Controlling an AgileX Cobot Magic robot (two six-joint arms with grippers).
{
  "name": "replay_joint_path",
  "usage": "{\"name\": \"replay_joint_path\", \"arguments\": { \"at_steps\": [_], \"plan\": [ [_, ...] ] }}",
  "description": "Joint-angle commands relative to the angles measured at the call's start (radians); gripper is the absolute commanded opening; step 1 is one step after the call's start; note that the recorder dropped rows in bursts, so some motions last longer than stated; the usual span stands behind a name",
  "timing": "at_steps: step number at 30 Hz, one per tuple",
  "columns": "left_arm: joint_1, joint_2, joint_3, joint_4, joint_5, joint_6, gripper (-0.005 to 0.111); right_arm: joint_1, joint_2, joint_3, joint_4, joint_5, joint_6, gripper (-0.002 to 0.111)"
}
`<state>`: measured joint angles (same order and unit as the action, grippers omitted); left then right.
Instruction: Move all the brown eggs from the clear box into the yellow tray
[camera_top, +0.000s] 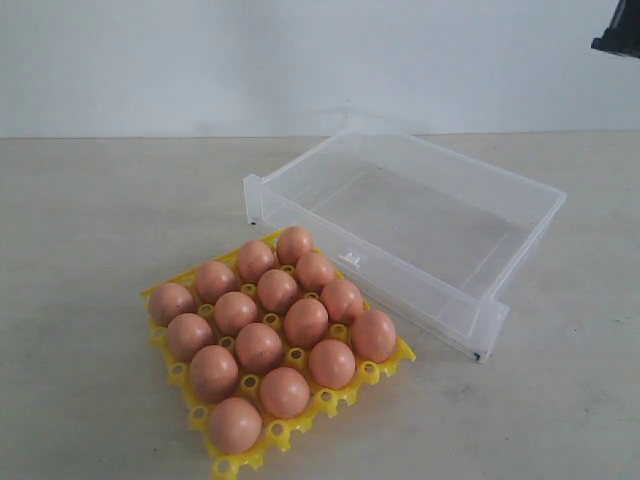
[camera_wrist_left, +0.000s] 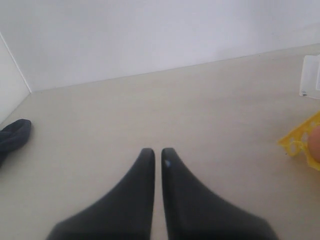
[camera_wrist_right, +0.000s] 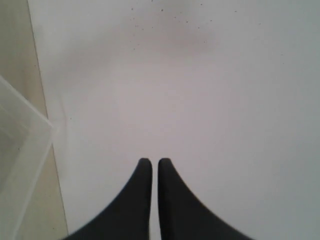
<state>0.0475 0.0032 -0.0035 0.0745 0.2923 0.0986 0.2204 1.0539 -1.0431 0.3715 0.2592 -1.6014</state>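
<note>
Presently the left gripper (camera_wrist_left: 157, 152) is seen over the table (camera_wrist_left: 100, 125) with its jaws pressed almost together and nothing pinched between them. The right gripper (camera_wrist_right: 151, 162) is likewise closed on nothing. Sixteen brown eggs (camera_top: 306, 322) are seated in the yellow tray (camera_top: 325, 400), stood upright, long axes near vertical. The clear box (camera_top: 400, 270) is placed just beside the tray at its 1 o'clock, its long axis running from 10 to 4 o'clock.

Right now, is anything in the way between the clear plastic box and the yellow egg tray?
Nothing visible: the clear rectangular plastic box sits beside the yellow plastic egg tray, and the brown oval eggs already sit in it.
</note>
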Motion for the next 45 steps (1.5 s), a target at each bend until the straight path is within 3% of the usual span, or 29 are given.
{"name": "replay_joint_path", "arguments": {
  "at_steps": [1, 6, 10, 13, 18, 22, 26, 31, 36, 45],
  "plan": [
    [0.001, -0.003, 0.003, 0.001, 0.0, -0.004, 0.004, -0.001, 0.002, 0.002, -0.16, -0.077, 0.117, 0.0],
    [0.001, -0.003, 0.003, 0.001, 0.0, -0.004, 0.004, -0.001, -0.038, 0.002, -0.488, -0.104, 0.093, 0.0],
    [0.001, -0.003, 0.003, 0.001, 0.0, -0.004, 0.004, -0.001, -0.103, 0.002, -0.526, -0.195, 0.159, 0.0],
    [0.001, -0.003, 0.003, 0.001, 0.0, -0.004, 0.004, -0.001, -0.162, 0.002, -0.438, -0.321, 0.366, 0.0],
    [0.001, -0.003, 0.003, 0.001, 0.0, -0.004, 0.004, -0.001, -0.268, 0.002, -0.096, -0.441, 0.699, 0.0],
    [0.001, -0.003, 0.003, 0.001, 0.0, -0.004, 0.004, -0.001, -0.324, 0.002, 0.3, -0.401, 0.714, 0.0],
    [0.001, -0.003, 0.003, 0.001, 0.0, -0.004, 0.004, -0.001, -0.326, 0.002, 0.485, -0.382, 0.714, 0.0],
    [0.001, -0.003, 0.003, 0.001, 0.0, -0.004, 0.004, -0.001, -0.403, 0.039, 0.508, -0.215, 0.747, 0.0],
    [0.001, -0.003, 0.003, 0.001, 0.0, -0.004, 0.004, -0.001, -0.582, 0.241, 0.519, -0.291, 0.785, 0.0],
    [0.001, -0.003, 0.003, 0.001, 0.0, -0.004, 0.004, -0.001, -0.712, 0.482, 0.479, 0.193, 0.75, 0.0]
  ]
}}
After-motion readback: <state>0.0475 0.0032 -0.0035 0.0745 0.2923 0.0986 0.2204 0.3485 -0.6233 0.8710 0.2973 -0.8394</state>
